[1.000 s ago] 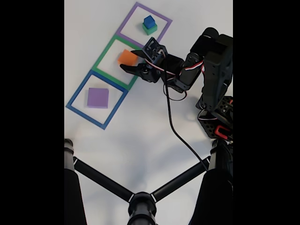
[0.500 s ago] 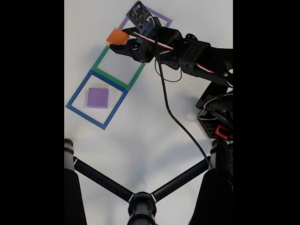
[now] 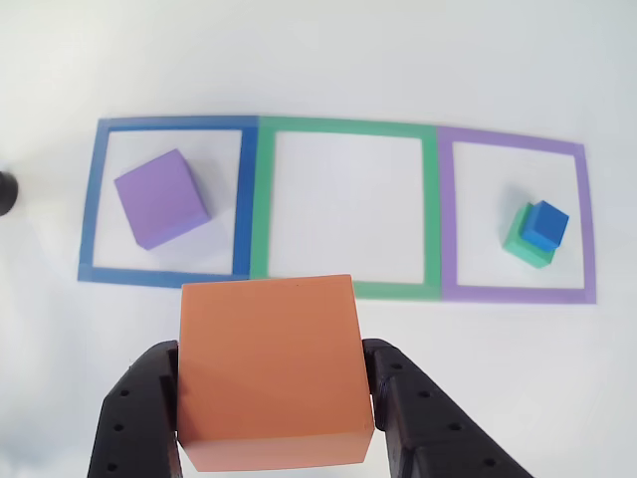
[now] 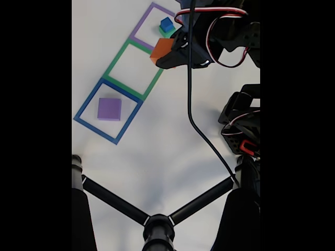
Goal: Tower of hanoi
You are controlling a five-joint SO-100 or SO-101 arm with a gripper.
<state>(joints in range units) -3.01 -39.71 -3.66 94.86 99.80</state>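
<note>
Tool (image 3: 271,418) clamped on orange cube (image 3: 269,368), raised above desk (image 3: 318,50); purple cube (image 3: 160,197) in blue square (image 3: 244,199); blue cube (image 3: 545,225) atop green cube (image 3: 520,245).

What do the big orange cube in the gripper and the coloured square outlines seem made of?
Orange cube: matte, even faces with slightly soft edges, probably foam or painted wood. Square outlines, e.g. the green one: flat matte strips lying flush on the white table, likely tape or print.
</note>
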